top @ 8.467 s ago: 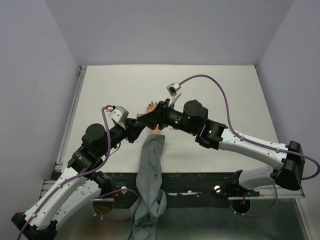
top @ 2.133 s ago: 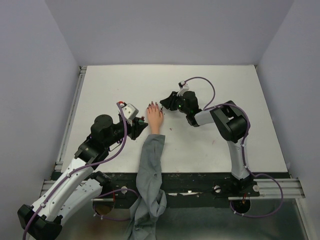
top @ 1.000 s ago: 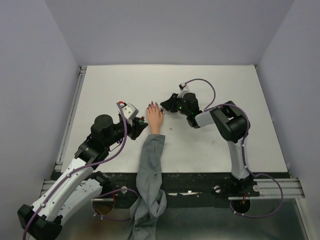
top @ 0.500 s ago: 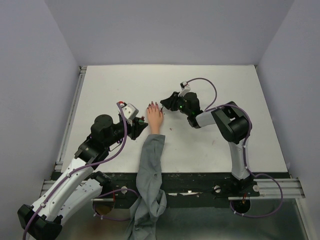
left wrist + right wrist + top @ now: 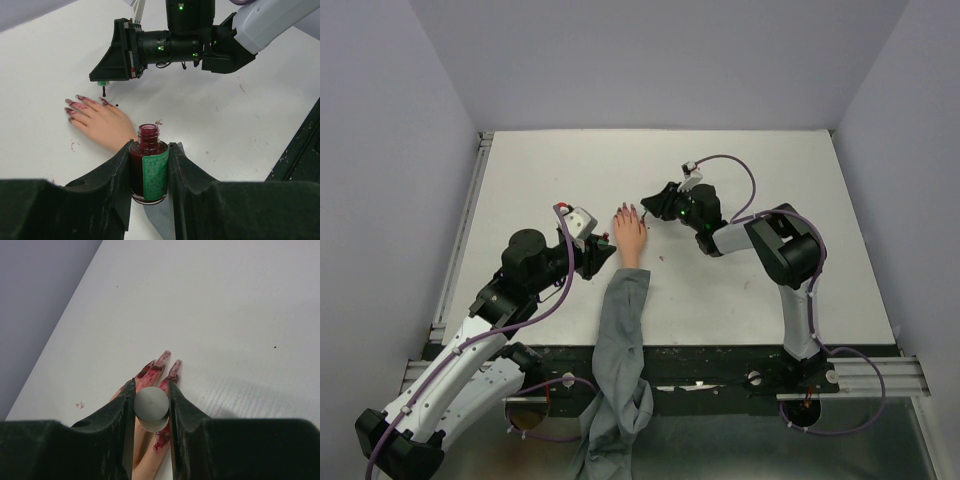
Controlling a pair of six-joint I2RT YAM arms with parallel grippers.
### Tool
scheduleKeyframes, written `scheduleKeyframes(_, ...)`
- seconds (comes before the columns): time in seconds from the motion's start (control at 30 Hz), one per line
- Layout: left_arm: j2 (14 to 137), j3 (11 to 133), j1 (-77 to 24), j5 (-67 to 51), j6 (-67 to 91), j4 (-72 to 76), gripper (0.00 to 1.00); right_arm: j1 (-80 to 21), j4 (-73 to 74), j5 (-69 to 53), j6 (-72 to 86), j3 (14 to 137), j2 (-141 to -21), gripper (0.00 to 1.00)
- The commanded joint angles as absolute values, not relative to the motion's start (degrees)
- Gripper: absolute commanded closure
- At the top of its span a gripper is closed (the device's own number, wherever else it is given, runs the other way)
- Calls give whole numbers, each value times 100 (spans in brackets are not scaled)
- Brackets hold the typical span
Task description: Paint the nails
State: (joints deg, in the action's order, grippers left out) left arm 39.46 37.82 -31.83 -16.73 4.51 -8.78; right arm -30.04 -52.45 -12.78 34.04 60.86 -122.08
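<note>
Nails (image 5: 163, 358), dark red-purple, at tips of mannequin hand (image 5: 102, 126). Hand lies palm down, fingers spread, mid worktop (image 5: 770, 180), between the two arms. Flat pose puts every nail face-up for a brush from above. Polish smeared past nails onto finger skin, esp. in right wrist view. Grey sleeve (image 5: 620, 340) trails back over near edge, prob. weighting the hand so it won't slide.

Right pincer (image 5: 151, 389) clenched on brush cap (image 5: 151, 404), axis nearly level while brush (image 5: 104, 92) hangs vertical over the fingers. Tip sits at a nail on the side nearest the right arm; contact or small gap, can't tell from these views. Gripping the cap rather than the stem keeps pincer clear of wet polish.

Left pincer (image 5: 150, 152) clamped round open bottle (image 5: 148, 172), upright, label facing cam, just beside wrist of the hand. Held, not let go: no tip-over, and neck is ready for a re-dip w/ short travel. Dark speck (image 5: 116, 105) on worktop beside fingers, looks like stray polish.
</note>
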Motion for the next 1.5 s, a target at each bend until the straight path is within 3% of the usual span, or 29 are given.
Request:
scheduleKeyframes(0.0, 3946, 3955, -3147, -1793, 431, -765, 100, -3041, -5265, -1318, 3349, 6161, -12287, 99)
scheduleKeyframes(1.47, 4025, 3964, -3155, -1793, 431, -773, 100, -3085, -4905, -1266, 3261, 6556, -12727, 99)
